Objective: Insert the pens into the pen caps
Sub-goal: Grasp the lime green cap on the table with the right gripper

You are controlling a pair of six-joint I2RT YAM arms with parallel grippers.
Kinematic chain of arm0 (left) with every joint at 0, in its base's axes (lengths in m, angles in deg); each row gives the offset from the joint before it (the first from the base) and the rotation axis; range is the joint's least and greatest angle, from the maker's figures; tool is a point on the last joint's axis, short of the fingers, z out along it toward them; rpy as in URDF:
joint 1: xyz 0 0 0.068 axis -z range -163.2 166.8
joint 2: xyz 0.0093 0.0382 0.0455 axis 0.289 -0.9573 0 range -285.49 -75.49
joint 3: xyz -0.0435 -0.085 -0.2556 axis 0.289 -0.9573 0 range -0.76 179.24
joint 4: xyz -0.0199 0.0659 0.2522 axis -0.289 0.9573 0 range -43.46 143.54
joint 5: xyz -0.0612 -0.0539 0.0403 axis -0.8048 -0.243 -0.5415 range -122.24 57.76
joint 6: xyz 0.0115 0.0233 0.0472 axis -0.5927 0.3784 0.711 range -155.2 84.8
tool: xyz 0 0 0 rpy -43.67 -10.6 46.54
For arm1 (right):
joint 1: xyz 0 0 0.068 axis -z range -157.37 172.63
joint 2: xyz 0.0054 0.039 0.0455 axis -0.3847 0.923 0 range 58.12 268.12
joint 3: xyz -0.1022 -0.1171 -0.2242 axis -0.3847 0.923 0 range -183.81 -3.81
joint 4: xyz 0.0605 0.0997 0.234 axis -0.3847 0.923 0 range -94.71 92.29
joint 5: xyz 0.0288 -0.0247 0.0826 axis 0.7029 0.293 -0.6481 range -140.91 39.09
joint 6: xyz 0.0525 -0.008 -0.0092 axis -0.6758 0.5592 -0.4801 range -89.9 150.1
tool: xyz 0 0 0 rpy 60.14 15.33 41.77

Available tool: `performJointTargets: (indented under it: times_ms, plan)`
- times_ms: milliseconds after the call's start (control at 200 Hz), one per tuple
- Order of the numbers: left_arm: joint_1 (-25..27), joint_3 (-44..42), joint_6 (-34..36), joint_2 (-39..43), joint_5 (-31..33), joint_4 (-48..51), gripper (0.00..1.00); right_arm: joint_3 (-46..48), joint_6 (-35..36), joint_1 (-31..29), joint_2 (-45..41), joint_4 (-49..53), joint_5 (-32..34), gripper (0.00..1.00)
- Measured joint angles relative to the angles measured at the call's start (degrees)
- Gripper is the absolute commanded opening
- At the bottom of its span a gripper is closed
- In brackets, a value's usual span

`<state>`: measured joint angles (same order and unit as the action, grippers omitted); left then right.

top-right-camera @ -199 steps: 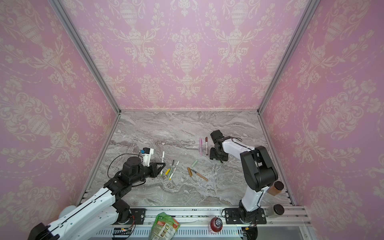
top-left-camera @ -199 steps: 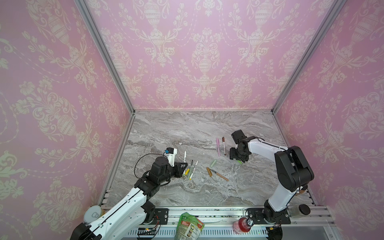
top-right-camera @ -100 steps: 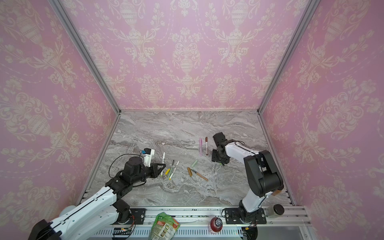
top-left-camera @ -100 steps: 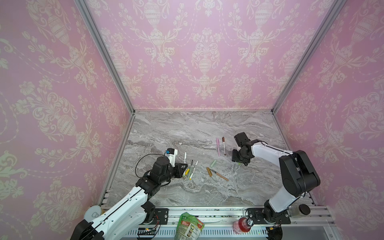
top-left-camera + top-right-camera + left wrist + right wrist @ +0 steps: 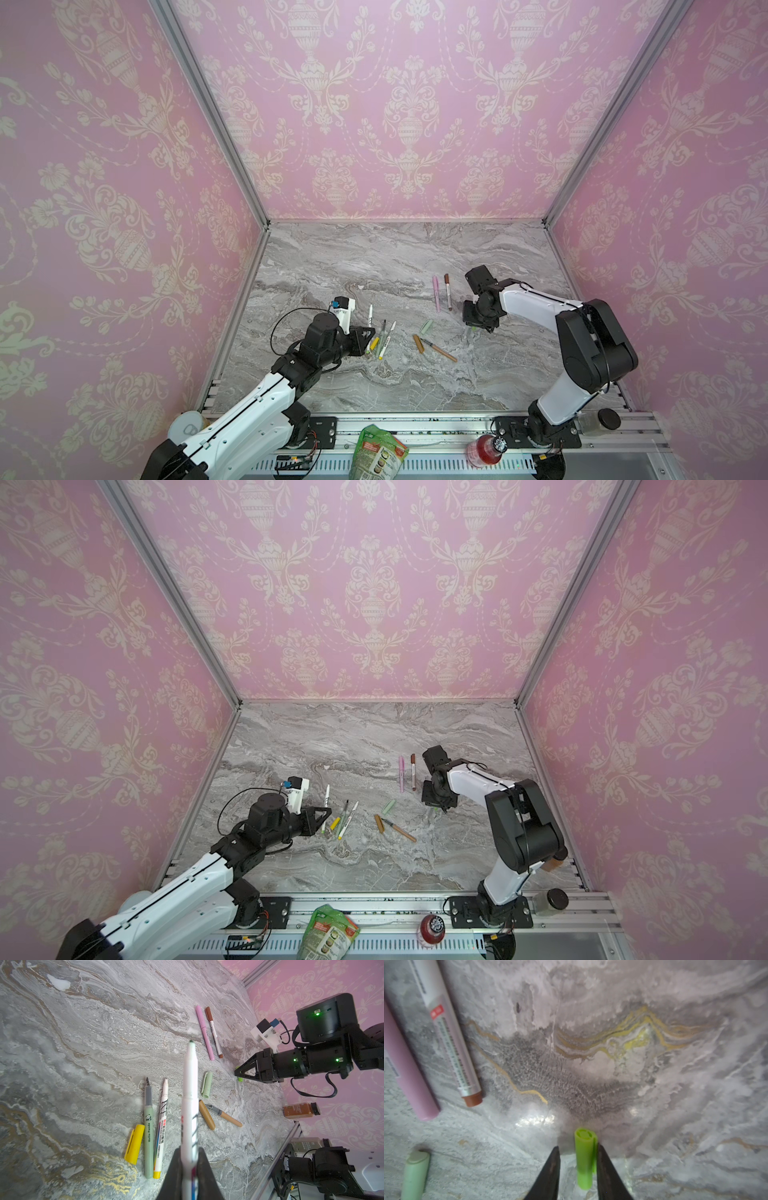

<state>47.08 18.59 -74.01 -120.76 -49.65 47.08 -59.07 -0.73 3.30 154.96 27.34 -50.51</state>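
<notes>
In both top views, left of the pale green cap [image 5: 426, 327], the left gripper [image 5: 371, 332] jaws clench a white pen [image 5: 370, 313]. Beyond it, pink pen [image 5: 436, 293] and brown pen [image 5: 448, 291] look capped; four remain. Rightward, the right gripper [image 5: 577, 1149] jaws loosely straddle the lime cap [image 5: 584, 1159].
</notes>
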Motion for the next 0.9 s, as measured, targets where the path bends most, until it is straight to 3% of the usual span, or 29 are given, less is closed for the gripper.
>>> performJointTargets:
  times_ms: [230,365,535,901]
  plan:
    - [0.00,0.15,0.00,2.49,0.02,1.44,0.00,-0.83,-0.94,-0.50,0.79,-0.11,0.28,0.12]
    - [0.00,0.61,0.00,2.49,0.02,2.01,0.00,-0.98,-0.87,-0.70,0.98,-0.22,0.20,0.26]
    - [0.00,0.85,0.00,2.49,0.02,2.19,0.00,-2.03,-0.70,-2.05,1.84,0.37,1.55,0.26]
    - [0.00,0.87,0.00,3.54,0.04,3.28,0.00,-3.78,-0.72,-4.35,3.50,1.60,5.51,0.01]
